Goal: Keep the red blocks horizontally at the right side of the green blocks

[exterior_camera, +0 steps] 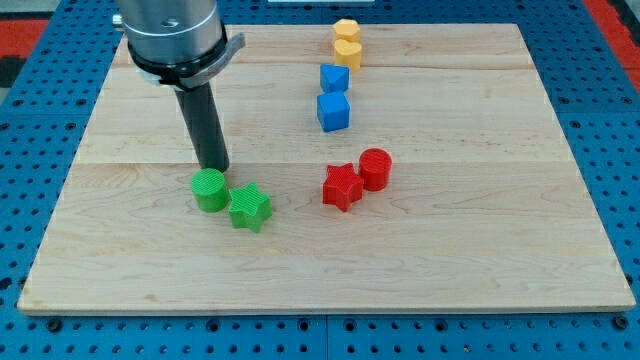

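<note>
closest to the view's bottom sits the green star block [250, 207], bumpy and ribbed on top, touching the round green cylinder block [209, 189] on its upper left. both rest on the tabletop [480, 250], a pale wood board made of long planks with soft grain lines. my tip [214, 167] comes down right behind the green cylinder block, at its top edge, so close it looks like touching. i have no hand, only a straight dark rod under a shiny grey metal collar, so nothing is held. off to the view's right, well apart from the green ones, the red star block [342, 186] and the round red cylinder block [375, 168] touch each other, at about the same height in the view as the green pair. higher up stand a blue triangle block and a blue cube block [334, 112] [334, 77], the first just above the other. near the view's top edge two yellow blocks [347, 52] [346, 30] press together; their shape is hard to tell. around the board lies a blue plate [40, 130] full of small holes.
</note>
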Action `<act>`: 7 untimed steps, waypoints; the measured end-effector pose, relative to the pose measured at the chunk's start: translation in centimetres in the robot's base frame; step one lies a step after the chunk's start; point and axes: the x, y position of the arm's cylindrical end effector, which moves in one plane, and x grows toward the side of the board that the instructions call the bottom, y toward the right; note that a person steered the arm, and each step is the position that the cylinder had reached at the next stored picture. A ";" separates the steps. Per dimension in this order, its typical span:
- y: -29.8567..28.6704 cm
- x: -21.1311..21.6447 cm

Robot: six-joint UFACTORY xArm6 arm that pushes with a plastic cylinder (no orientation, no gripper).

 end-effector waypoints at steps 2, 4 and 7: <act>-2.2 1.7; 4.6 1.3; 18.4 0.2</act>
